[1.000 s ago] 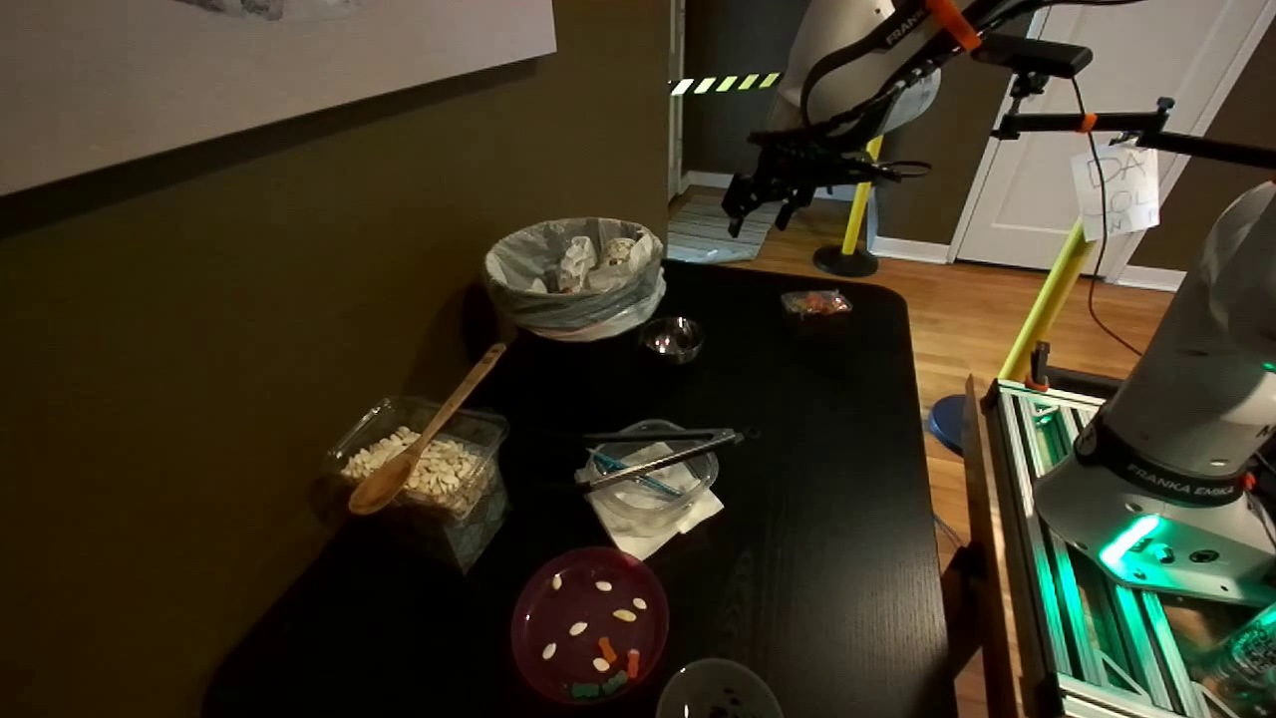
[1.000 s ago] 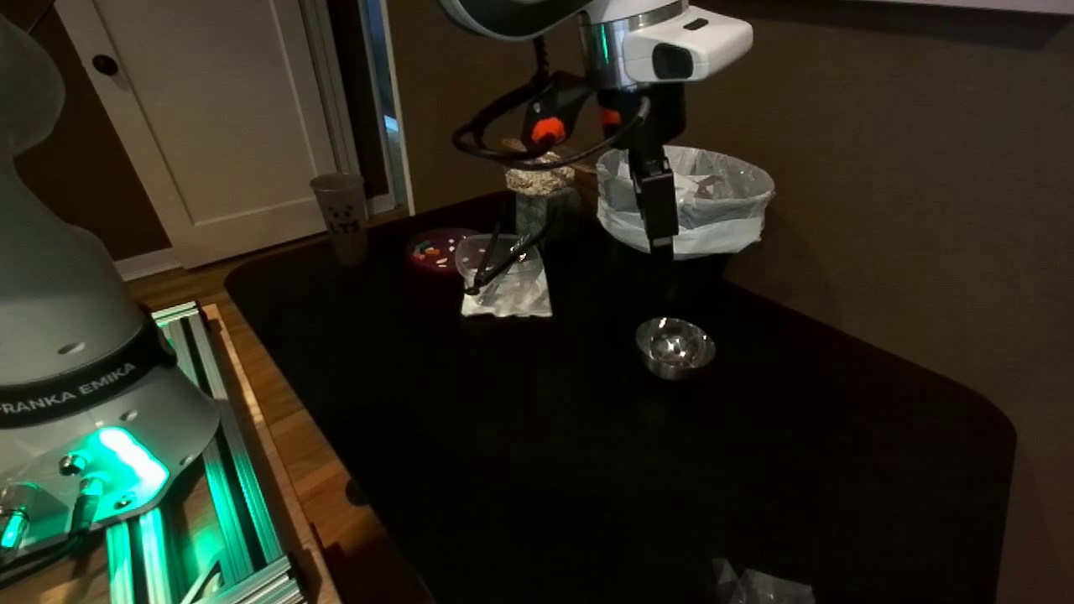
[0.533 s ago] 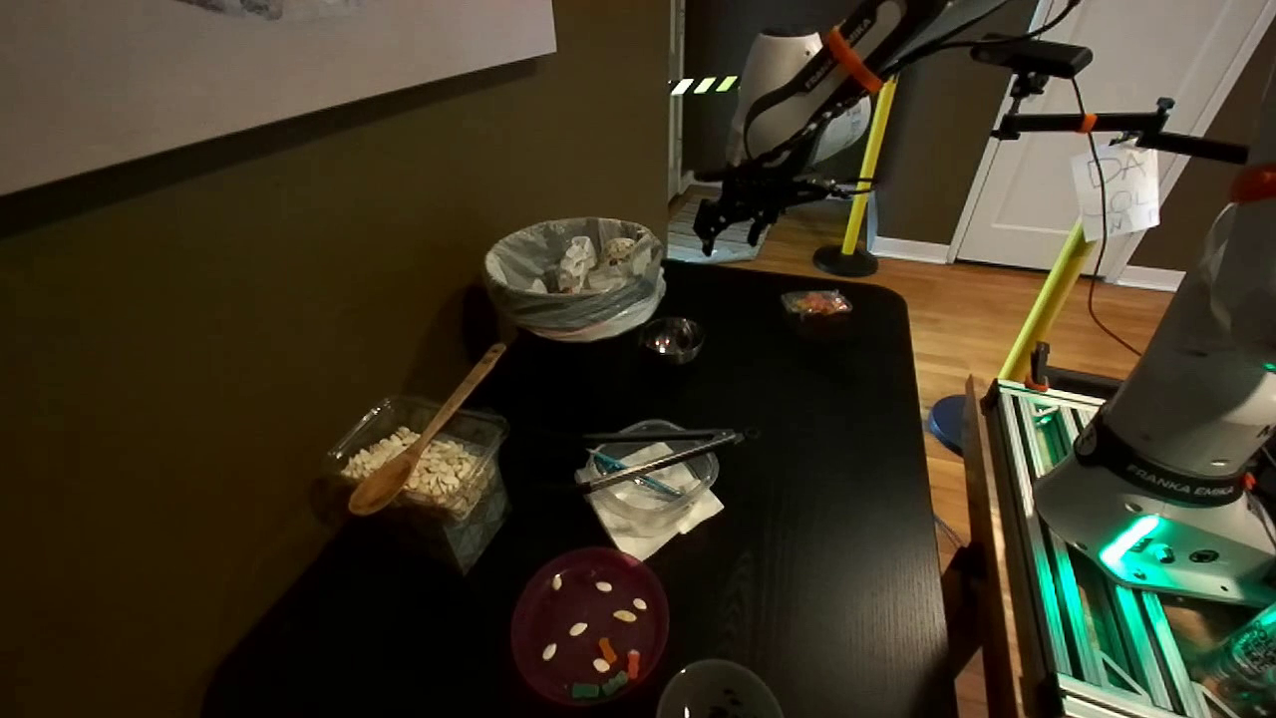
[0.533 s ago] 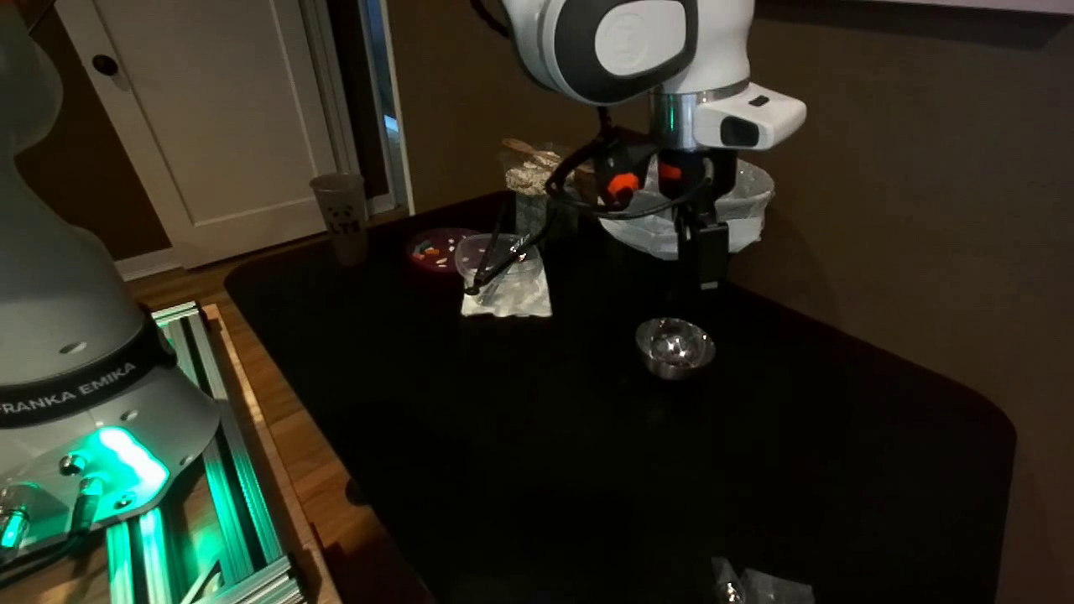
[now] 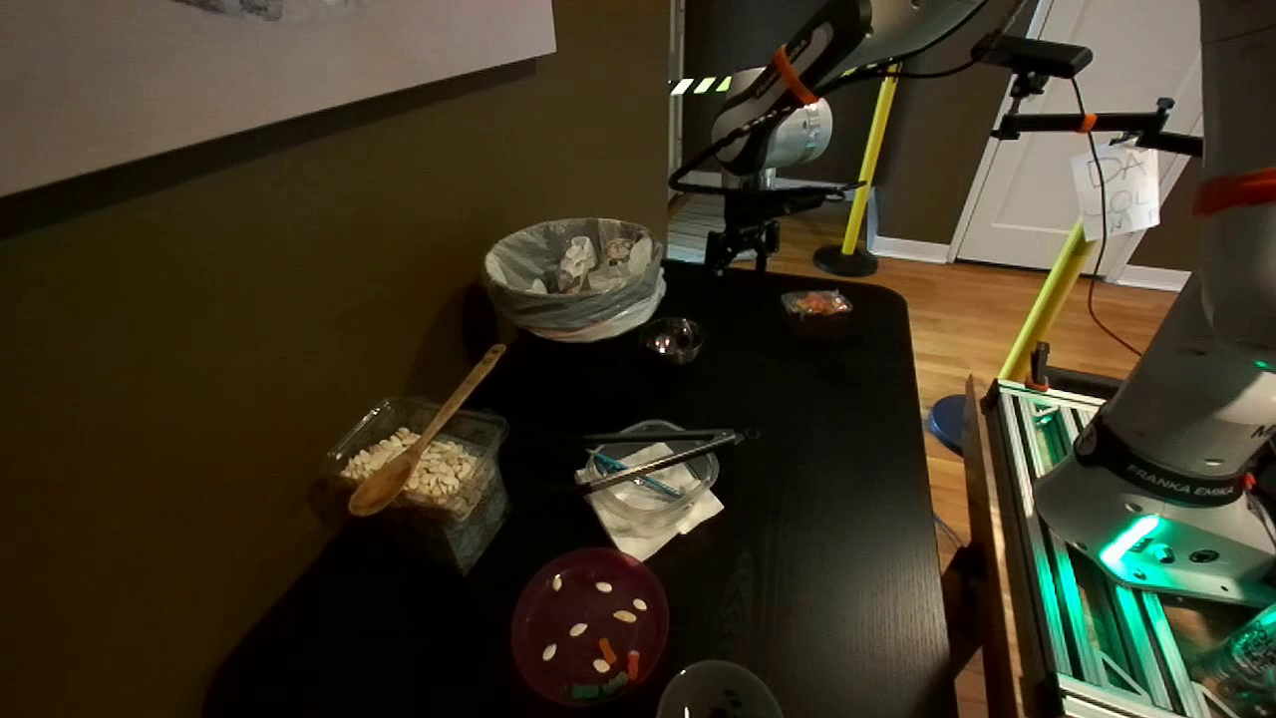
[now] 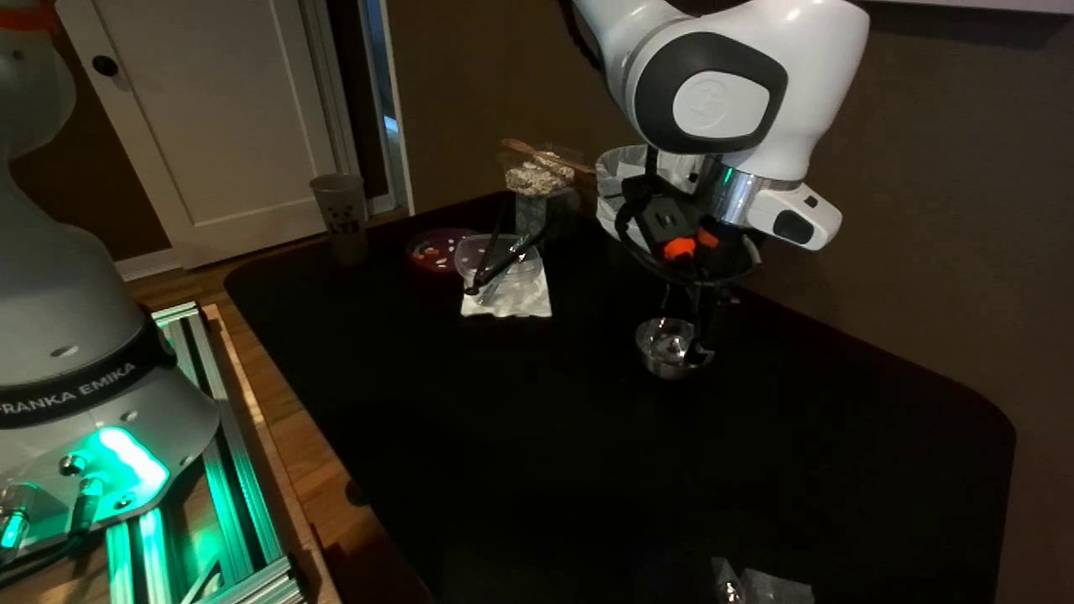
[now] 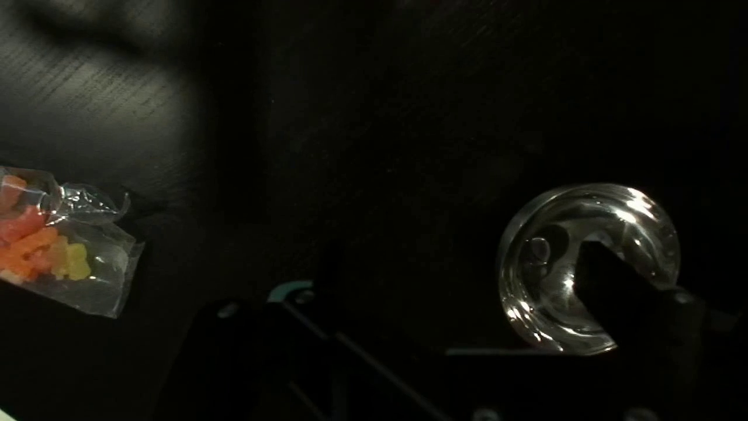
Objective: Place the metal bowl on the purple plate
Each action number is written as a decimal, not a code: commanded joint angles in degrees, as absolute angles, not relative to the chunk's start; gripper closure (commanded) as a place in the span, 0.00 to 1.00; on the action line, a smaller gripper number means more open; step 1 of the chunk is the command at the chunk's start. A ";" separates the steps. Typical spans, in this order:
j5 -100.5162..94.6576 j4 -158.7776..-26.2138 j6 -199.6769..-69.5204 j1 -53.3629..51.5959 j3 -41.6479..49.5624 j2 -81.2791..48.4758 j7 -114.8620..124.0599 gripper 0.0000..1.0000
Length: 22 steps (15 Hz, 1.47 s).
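Gripper (image 5: 740, 264): pointing down over the dark table (image 5: 837, 479), below the white arm (image 6: 722, 92).
Fingers (image 7: 619, 292): spread wide apart, dark table showing between them in the wrist view; they have hold of nothing.
Metal bowl (image 7: 543, 292): upright on the table, lower than the fingers and under one of them; in the wrist view that finger crosses the rim, its tip over the inside. Whether finger and bowl touch, I cannot tell.
Purple plate (image 5: 586, 606): well apart from the fingers, toward the opposite end of the table, past the clear container (image 5: 653, 517). It bears pale seeds (image 5: 624, 615) and orange, reddish and green pieces (image 5: 607, 650).
Candy bag (image 7: 64, 251): clear plastic around orange, red and yellow pieces, lying on the table; in the wrist view it is on the outer side of the finger farther from the metal bowl, cut by the edge of the view.
Lined bin (image 6: 615, 189): near the fingers and near the metal bowl, partly hidden behind the arm in an exterior view.
Clear container: between the fingers and the purple plate, on a white napkin (image 5: 650, 543), with tongs (image 5: 666, 461) lying across its top.
Seed box (image 5: 474, 529): well apart from the fingers, near the purple plate, full of pale seeds, a wooden spoon (image 5: 431, 436) resting across it.
Cup (image 6: 340, 220): upright, well apart from the fingers, near the purple plate.
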<state>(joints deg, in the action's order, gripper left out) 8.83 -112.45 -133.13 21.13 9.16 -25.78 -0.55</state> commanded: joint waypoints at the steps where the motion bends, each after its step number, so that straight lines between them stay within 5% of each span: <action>1: 9.34 -111.99 -132.87 20.30 10.04 -26.23 -0.92 0.00; 12: 37.09 -106.18 -132.72 29.49 4.75 -34.74 -14.38 0.00; 22: 35.24 -97.54 -133.94 28.34 3.96 -43.99 -14.05 0.00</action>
